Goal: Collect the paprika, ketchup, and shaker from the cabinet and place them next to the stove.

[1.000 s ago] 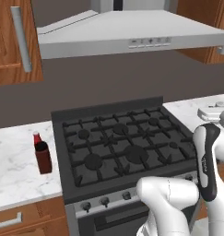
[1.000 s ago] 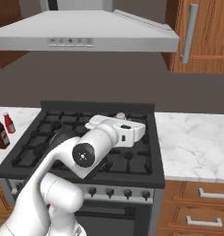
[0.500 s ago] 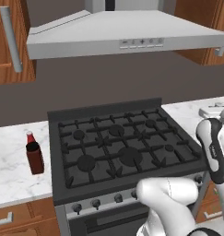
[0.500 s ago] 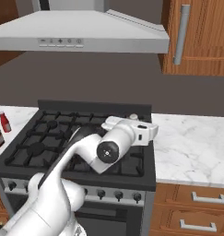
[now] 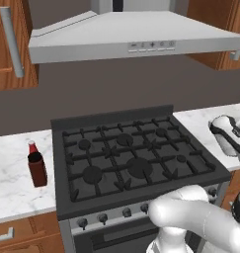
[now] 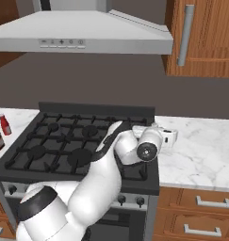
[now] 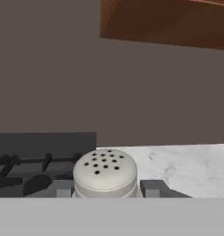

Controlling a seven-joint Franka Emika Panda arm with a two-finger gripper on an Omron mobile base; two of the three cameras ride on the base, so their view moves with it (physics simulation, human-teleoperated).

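Two white marble desk point(image 5: 10, 185) runs flank the black six-burner gas stove point(image 5: 129, 163) beneath a grey metal hood point(image 5: 131, 37) and brown wooden cabinet point(image 6: 203, 40). Left of it stand the dark brown-red paprika jar point(image 5: 37, 169) and slim red ketchup bottle point(image 5: 32, 147). The end effector point(image 7: 106, 193) is clenched on the pale, dome-capped perforated shaker point(image 7: 104, 174), above the stove's right edge.

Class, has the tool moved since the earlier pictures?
Yes. The tool, holding the shaker, has moved right, above the stove's right edge.
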